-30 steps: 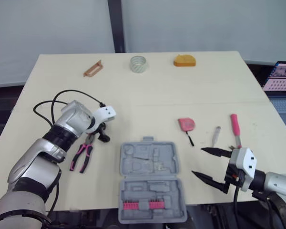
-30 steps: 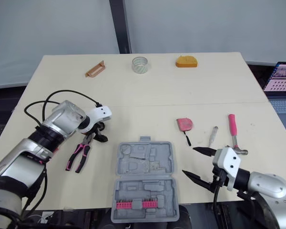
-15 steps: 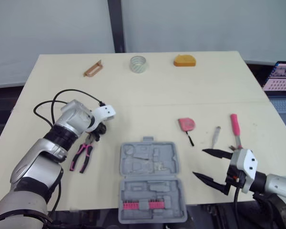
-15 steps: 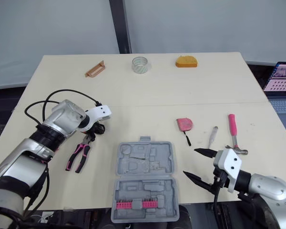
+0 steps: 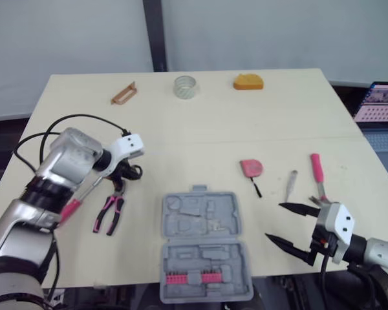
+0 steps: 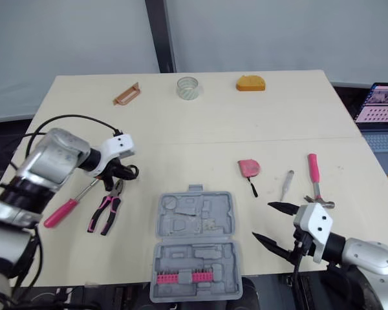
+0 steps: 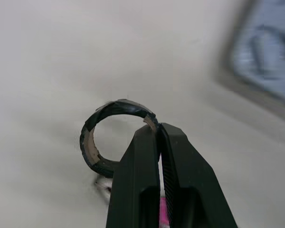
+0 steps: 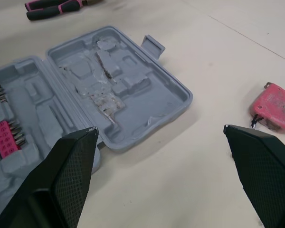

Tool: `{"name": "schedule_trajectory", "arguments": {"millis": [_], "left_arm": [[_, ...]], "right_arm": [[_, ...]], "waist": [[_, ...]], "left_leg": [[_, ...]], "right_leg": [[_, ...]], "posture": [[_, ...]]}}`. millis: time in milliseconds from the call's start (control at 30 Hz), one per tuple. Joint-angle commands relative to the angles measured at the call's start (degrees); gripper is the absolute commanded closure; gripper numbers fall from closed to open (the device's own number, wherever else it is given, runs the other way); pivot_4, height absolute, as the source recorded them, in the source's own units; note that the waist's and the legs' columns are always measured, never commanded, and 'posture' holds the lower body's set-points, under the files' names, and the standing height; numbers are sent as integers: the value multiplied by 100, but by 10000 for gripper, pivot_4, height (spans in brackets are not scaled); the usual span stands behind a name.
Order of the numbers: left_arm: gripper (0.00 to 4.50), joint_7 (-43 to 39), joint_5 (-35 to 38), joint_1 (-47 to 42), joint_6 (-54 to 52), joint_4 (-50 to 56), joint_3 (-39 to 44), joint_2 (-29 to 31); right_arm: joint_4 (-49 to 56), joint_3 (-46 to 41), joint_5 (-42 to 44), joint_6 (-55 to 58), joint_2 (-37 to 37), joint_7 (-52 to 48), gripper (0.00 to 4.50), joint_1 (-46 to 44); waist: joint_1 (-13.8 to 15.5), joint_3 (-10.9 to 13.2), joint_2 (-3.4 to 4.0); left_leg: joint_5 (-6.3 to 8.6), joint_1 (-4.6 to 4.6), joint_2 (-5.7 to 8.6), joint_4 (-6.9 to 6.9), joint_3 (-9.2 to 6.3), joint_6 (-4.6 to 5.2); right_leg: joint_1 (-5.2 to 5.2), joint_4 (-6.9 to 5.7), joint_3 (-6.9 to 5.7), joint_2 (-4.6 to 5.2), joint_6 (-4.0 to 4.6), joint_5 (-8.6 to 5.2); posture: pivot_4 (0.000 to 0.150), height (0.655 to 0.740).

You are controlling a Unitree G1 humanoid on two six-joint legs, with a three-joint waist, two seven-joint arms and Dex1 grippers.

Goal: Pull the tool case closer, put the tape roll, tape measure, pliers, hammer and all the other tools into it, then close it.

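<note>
The grey tool case (image 5: pixel 204 242) lies open at the table's front edge, with pink bits in its near half. My left gripper (image 5: pixel 125 173) is shut on the rim of a small black tape roll (image 7: pixel 104 137), just above the pink-and-black pliers (image 5: pixel 110 213). A pink-handled screwdriver (image 5: pixel 71 206) lies left of the pliers. The pink tape measure (image 5: pixel 252 168), a small grey driver (image 5: pixel 292 184) and the pink-handled hammer (image 5: pixel 318 173) lie right of the case. My right gripper (image 5: pixel 275 221) stands open, right of the case and holding nothing.
At the table's far side lie a brown bracket (image 5: pixel 123 93), a clear tape roll (image 5: pixel 185 86) and an orange object (image 5: pixel 248 82). A black cable (image 5: pixel 64 123) loops over my left arm. A laptop (image 5: pixel 378 103) stands off the table's right edge.
My left gripper went from open to shut on the black tape roll. The left arm drew back to the left, uncovering the pink-handled screwdriver. The right gripper stays open, barely moved.
</note>
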State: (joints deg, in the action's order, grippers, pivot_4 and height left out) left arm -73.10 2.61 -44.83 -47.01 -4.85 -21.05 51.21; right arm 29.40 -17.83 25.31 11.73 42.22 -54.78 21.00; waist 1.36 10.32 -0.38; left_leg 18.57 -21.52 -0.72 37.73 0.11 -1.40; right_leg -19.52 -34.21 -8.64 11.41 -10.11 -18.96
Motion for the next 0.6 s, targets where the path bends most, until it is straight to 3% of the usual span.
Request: {"name": "schedule_trajectory", "arguments": {"millis": [33, 167, 600], "left_arm": [[44496, -574, 658, 291, -32, 685, 394, 240], [44496, -875, 1075, 449, -147, 950, 452, 303], [44496, -714, 434, -296, 373, 433, -623, -449]], "right_arm": [[222, -71, -1, -190, -17, -21, 0, 105], [266, -41, -86, -288, -8, -31, 0, 245], [418, 61, -224, -307, -161, 158, 0, 391]], "waist": [[18, 0, 0], [42, 0, 0], [25, 0, 0]], "left_leg": [[0, 1, 0, 3, 0, 0], [3, -1, 1, 15, 1, 5], [5, -1, 1, 17, 8, 9]], "right_leg": [[1, -2, 0, 0, 0, 0], [4, -7, 4, 1, 0, 0], [2, -8, 6, 1, 0, 0]], "posture": [[1500, 7400], [1500, 7400], [1500, 7400]]}}
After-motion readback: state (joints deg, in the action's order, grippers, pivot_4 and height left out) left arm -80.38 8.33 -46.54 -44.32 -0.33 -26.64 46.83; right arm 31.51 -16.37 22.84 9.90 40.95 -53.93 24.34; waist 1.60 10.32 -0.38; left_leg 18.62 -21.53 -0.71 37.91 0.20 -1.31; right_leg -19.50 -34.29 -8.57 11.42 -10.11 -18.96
